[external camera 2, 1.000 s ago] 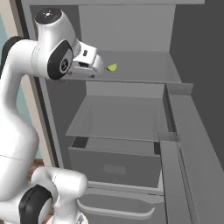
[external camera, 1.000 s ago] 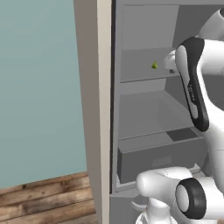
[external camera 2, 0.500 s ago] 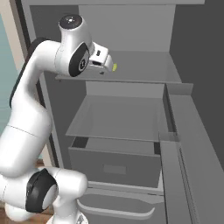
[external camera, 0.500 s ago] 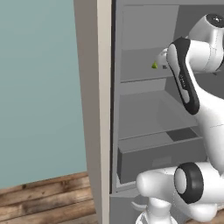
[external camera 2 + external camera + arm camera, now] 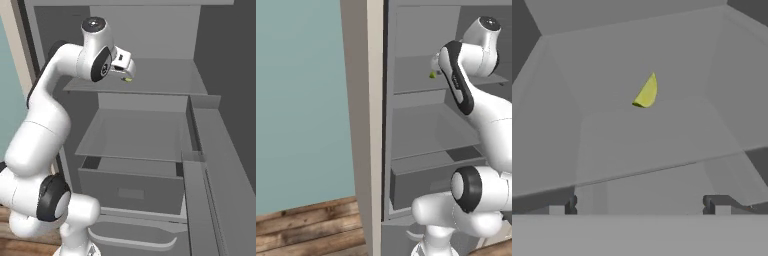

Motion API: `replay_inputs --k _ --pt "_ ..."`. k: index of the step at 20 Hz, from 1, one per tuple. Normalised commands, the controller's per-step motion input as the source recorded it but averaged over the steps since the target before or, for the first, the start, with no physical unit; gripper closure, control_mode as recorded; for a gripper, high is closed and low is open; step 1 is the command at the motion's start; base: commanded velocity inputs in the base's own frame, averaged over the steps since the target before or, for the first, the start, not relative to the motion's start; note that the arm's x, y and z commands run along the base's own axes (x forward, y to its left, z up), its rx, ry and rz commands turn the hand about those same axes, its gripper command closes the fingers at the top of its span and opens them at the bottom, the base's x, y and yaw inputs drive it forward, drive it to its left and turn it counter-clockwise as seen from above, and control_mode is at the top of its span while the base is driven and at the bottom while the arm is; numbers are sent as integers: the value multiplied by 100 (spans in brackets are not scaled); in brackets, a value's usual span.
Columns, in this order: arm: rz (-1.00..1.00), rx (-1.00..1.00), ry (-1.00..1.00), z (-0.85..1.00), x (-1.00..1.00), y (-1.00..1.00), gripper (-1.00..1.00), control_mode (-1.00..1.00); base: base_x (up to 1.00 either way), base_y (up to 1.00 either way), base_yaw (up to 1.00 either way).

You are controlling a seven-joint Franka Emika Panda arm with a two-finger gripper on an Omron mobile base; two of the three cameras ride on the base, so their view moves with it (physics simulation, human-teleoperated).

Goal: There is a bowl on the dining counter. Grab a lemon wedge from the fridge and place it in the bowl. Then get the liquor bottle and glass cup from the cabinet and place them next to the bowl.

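Lemon wedge (image 5: 646,92) lies on the fridge shelf (image 5: 662,135), apart from the spread gripper (image 5: 639,205).

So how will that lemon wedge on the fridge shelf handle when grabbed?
The lemon wedge is tiny, so probably very light. Its curved, tapering shape may slip or tip between the open claw. It lies alone on the flat shelf, so a nudge could slide it.

A home kitchen: an open grey fridge (image 5: 150,135) with shelves, teal wall (image 5: 301,100), wooden floor (image 5: 306,230).
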Motion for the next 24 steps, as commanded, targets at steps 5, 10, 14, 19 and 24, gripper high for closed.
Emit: replay_inputs --k 5,10,14,19,24 --pt "0 0 0 -21 38 -11 -100 -100 0 0 0" --pt "0 0 0 -24 31 -2 -100 -100 0 0 0" --pt "0 2 0 -8 42 0 -100 -100 0 0 0" --pt "0 2 0 -9 43 -1 -100 -100 0 0 0" --pt "0 1 0 -8 42 -9 -100 -100 0 0 0"
